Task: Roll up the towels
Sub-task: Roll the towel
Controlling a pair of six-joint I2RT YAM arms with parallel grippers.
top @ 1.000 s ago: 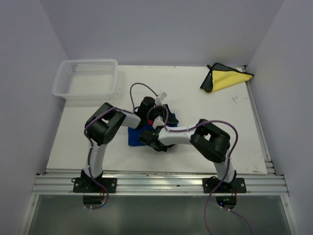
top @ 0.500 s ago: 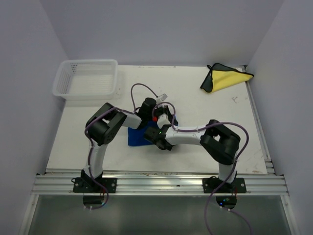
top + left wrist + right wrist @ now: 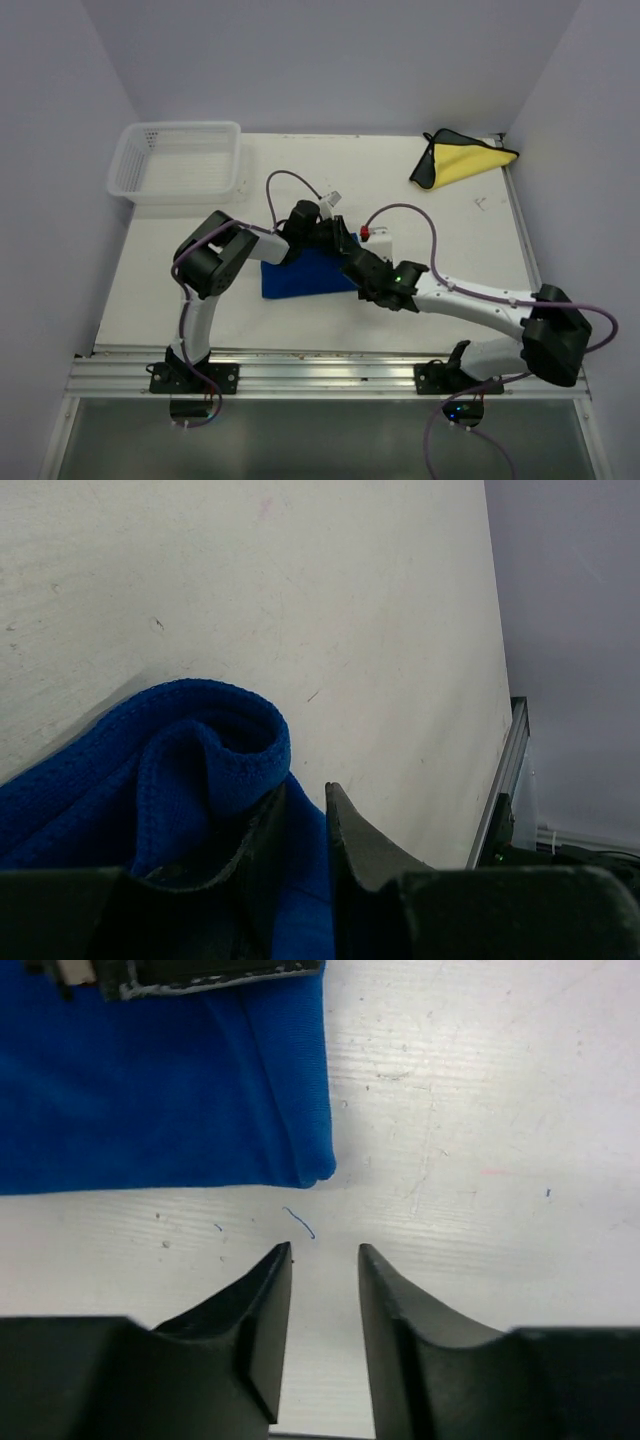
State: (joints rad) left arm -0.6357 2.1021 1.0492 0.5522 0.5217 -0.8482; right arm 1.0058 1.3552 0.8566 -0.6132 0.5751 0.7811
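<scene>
one blue towel (image 3: 150, 1090), curled edge pinched in left hand (image 3: 304, 792), corner just ahead of spread, empty right hand (image 3: 325, 1252). expect unrolling on any slip of that shallow pinch; hold firm.

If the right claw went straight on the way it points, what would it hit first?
Probably the corner of the blue towel, which lies just ahead of the open right gripper. If the gripper is tilted downward, it would hit the table first. Depth is unclear.
</scene>
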